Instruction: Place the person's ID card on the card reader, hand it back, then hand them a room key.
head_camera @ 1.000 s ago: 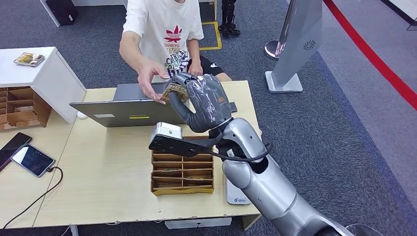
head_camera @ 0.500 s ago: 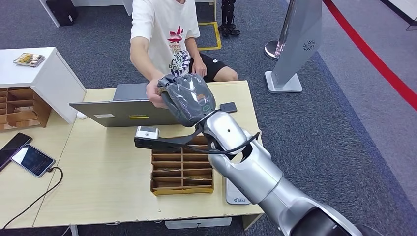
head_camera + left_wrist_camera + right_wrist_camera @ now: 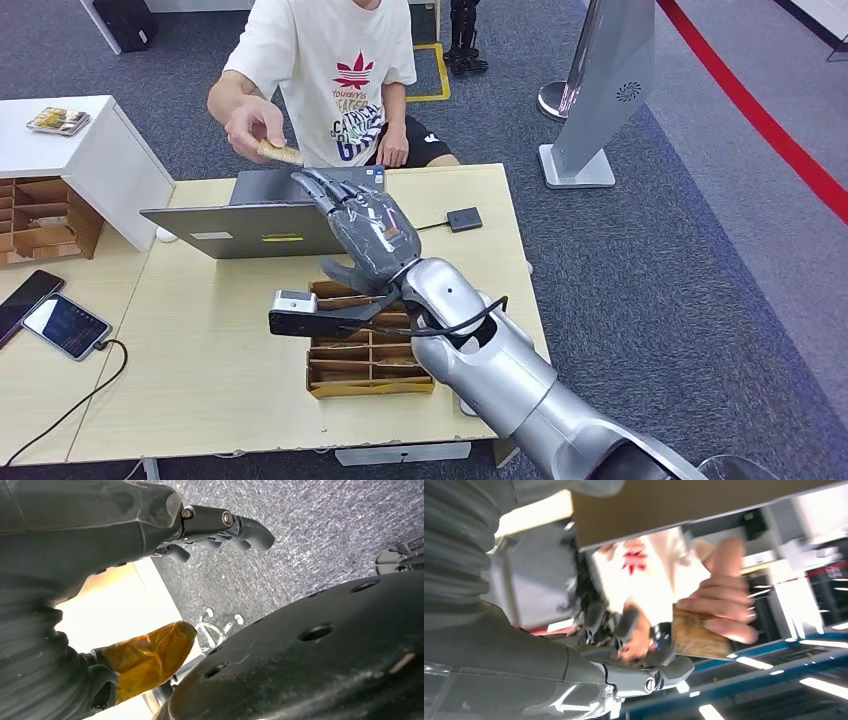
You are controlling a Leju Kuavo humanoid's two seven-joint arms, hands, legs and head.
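— Card (image 3: 278, 152) position?
— Pinched in the person's hand (image 3: 252, 125), raised above the far edge of the desk (image 3: 220, 370), beyond the laptop (image 3: 250, 225). Tan, same tone as the cards standing in the tray (image 3: 370, 388). Probably the room key and not the ID, though impossible to confirm from here.
— And relative to the right hand (image 3: 362, 228)?
— Ahead of it and off to the left, clear of the fingers (image 3: 325, 190), no contact. Long axis roughly level, running across the desk, one end aimed loosely back toward the fingertips.
— State of those fingers?
— Spread wide, stretched out over the laptop lid, holding nothing.
— Left hand (image 3: 90, 525)?
— Hanging low beside the body over grey carpet, thumb well apart from the rest, nothing between them. Far from the card, so any further reach belongs to the right.
— Next move, then?
— Likely none toward the card; looks delivered. Probably a matter of drawing the right arm home without clipping the laptop or the tray below it.
— Reader?
— Possibly the small black pad (image 3: 463, 219) on a cable near the far right of the desk, bare on top.
— Anything legible?
— Red trefoil mark on the white shirt, coloured lettering beneath too small to read. Yellow sticker on the laptop lid, also unreadable.
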